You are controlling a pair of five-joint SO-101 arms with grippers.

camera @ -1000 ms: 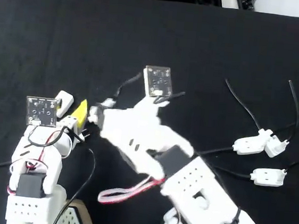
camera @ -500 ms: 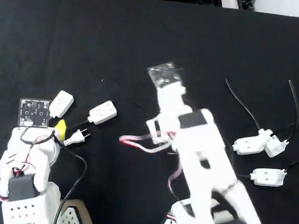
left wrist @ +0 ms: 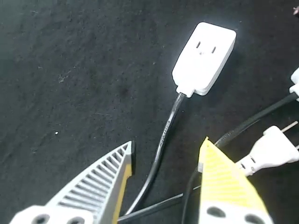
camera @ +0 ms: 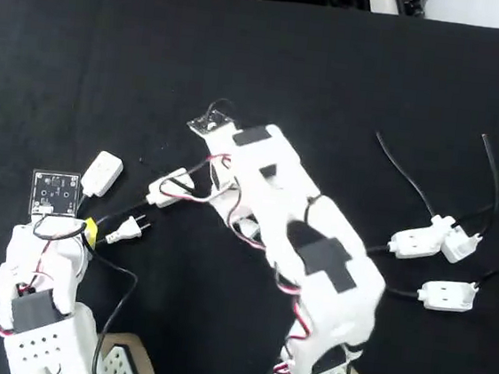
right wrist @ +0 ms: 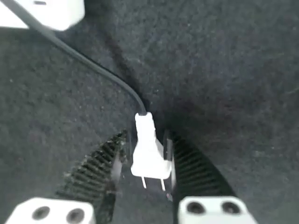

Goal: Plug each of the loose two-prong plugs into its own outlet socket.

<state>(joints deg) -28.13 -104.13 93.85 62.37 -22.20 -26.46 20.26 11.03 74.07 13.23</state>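
hidden: in the high view, red wires (camera: 197, 192) and the right arm (camera: 300, 219) overlap the second socket (camera: 171, 188).
cut off: a white block (right wrist: 42, 11) at the frame edge, where the cable of the plug between the right fingers leads; you cannot tell what it is.
writing: print runs along the black cable (left wrist: 163, 137), too small to read.
right pincer (right wrist: 145, 136): open around the white plug (right wrist: 149, 156), a finger on each side, prongs pointing back toward the wrist.
left pincer (left wrist: 167, 145): your fingers are spread and hold nothing; the black cable passes between them.
outlet socket (left wrist: 204, 58): ahead of the left pincer's tips, face up, apart from them.
loose plug (left wrist: 273, 151): just outside the yellow finger (left wrist: 224, 182), flat on the table (camera: 333, 71).
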